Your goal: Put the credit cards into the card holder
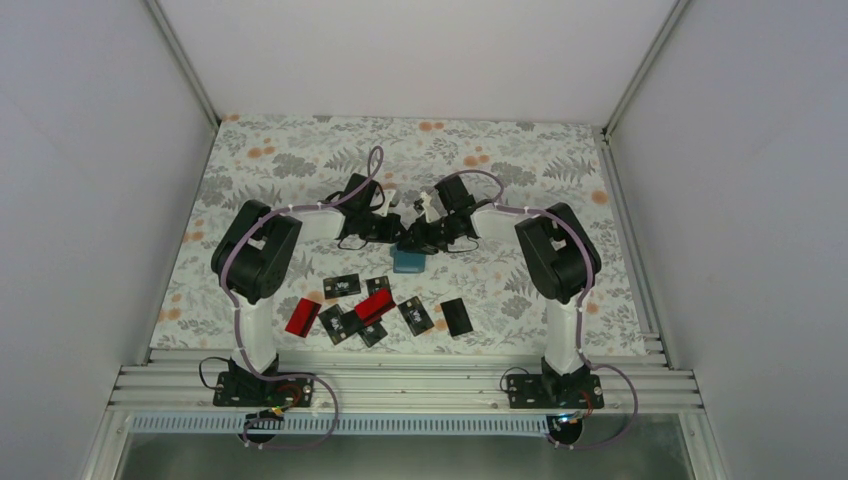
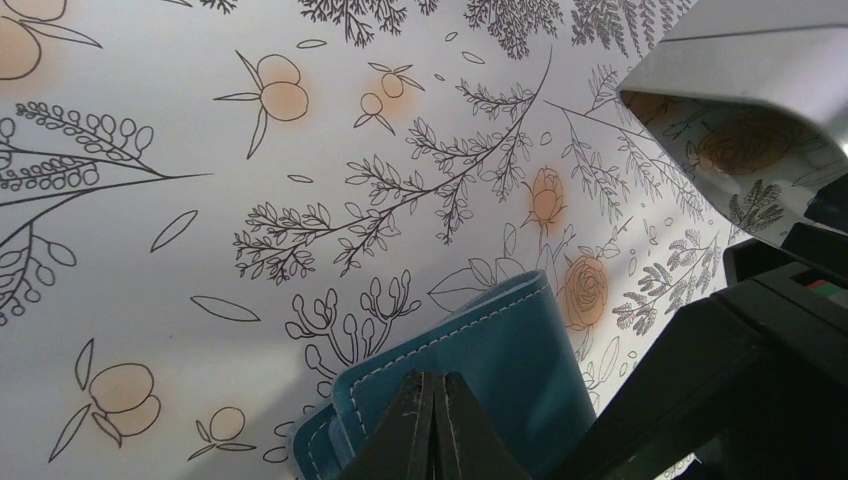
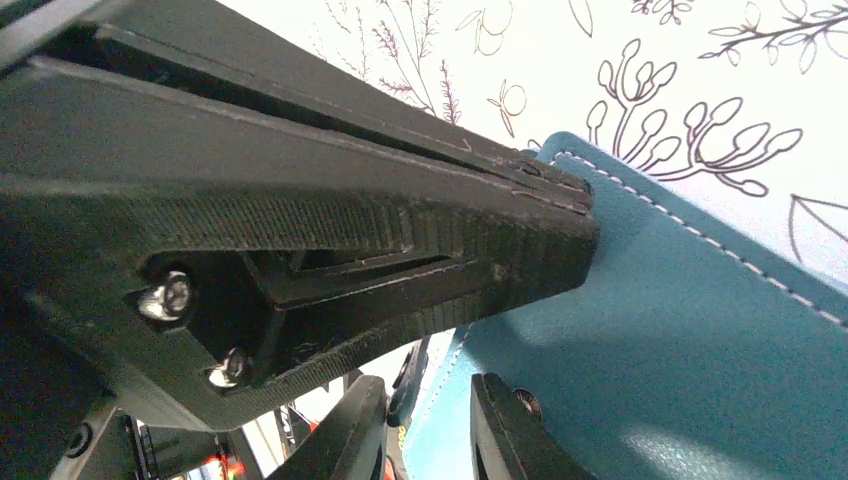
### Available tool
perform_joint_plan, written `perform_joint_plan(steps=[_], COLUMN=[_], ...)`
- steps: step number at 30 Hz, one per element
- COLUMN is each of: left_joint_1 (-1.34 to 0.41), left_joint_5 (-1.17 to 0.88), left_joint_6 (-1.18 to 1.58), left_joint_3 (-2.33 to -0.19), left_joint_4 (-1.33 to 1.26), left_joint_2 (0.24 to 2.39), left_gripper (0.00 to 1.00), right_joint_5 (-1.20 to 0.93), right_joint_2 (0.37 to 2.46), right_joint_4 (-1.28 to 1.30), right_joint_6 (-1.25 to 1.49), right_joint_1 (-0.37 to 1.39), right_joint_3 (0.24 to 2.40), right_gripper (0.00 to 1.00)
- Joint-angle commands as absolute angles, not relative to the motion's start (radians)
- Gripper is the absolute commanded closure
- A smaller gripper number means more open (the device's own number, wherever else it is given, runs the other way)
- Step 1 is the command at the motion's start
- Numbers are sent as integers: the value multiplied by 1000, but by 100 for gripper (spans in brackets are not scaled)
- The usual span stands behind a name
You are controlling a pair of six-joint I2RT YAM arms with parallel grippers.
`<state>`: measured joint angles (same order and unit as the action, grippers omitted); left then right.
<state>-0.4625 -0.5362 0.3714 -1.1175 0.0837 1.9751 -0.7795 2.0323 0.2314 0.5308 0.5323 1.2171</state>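
Left gripper (image 2: 432, 385) jaws are shut, empty, over the card holder (image 2: 500, 350) at the counter (image 1: 300, 160) centre. Right gripper (image 3: 428, 395) jaws stand narrow astride it; grip cannot be told.

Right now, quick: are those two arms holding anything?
Left gripper: jaws shut in front of the wallet, holding nothing.
Right gripper: jaws slightly apart at the wallet's edge; whether it grips cannot be told.

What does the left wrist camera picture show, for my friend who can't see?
The left arm's black pincer, closed, is in front of a soft teal-blue folding wallet with white stitching over a white flower-print tablecloth.
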Motion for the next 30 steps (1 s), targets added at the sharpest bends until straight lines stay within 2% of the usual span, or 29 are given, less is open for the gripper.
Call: perform_joint_plan(steps=[1,11,14,30], left_joint_1=[-454,-454,-454,-456], left_joint_5=[-507,-509,-508,-440], left_joint_6=[370,368,366,362], left_joint_3=[-1094,-1082,-1080,-1071], left_joint_4=[109,104,104,123], left_joint_2=[2013,2013,2010,1982], left_gripper=[98,98,98,98], right_joint_5=[-774,-749,-738,-655], right_joint_2=[2050,2062,2061,1994], right_joint_4=[222,243,252,356], right_joint_6=[539,538,537,529], right_joint_1=[546,546,545,545], right_joint_3=[1240,1277,1279,1272], right_gripper=[77,88,95,96])
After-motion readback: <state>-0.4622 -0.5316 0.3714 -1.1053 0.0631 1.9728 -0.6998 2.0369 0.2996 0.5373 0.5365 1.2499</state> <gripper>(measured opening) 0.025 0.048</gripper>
